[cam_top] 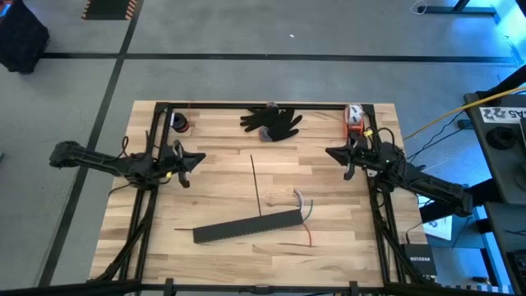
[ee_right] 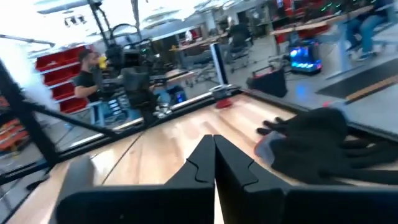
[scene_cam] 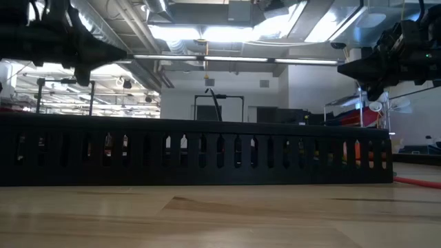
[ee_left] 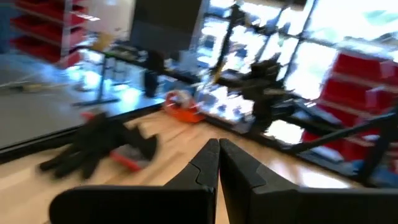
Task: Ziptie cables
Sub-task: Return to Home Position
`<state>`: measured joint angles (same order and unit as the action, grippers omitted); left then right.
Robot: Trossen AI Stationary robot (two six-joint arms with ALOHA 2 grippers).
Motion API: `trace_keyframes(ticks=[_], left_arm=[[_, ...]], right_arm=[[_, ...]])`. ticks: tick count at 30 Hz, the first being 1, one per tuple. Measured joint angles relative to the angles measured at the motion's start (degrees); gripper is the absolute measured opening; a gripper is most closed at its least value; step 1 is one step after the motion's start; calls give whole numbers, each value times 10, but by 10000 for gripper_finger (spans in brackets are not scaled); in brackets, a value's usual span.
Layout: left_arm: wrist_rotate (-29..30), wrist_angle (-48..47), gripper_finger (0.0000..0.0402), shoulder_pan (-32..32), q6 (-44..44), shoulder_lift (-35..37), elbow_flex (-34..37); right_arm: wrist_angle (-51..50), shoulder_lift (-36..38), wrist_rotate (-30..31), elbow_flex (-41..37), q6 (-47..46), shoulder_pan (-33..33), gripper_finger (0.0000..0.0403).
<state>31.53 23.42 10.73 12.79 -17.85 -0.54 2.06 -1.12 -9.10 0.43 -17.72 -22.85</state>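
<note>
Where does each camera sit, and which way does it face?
High view: overhead, facing straight down on the table; shows left gripper and right gripper.
Low view: table-top height, facing level across at the black duct; arms above.
Left wrist view: on the left arm, facing past its shut fingers.
Right wrist view: on the right arm, likewise.
Shared: both wrist views see the black glove.

high: straight down on table [cam_top: 214, 140] | low: table-level — close against black duct [scene_cam: 207, 158] | wrists: facing inward — both share glove [ee_left: 93, 146]
</note>
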Motion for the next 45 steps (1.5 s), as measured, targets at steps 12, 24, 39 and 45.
trace_keyframes(ticks=[12, 24, 39, 45], left_arm=[[-135, -91, 5, -56, -3, 46, 0], [-163, -206, 5, -60, -11, 169, 0], [-162, -206, 5, -60, -12, 159, 0], [-162, -206, 5, -60, -12, 159, 0]], right_arm=[[8, -6, -62, 0, -28, 0, 0], [9, -6, -61, 0, -29, 0, 0], [9, -6, -60, 0, -29, 0, 0], [9, -6, -60, 0, -29, 0, 0]])
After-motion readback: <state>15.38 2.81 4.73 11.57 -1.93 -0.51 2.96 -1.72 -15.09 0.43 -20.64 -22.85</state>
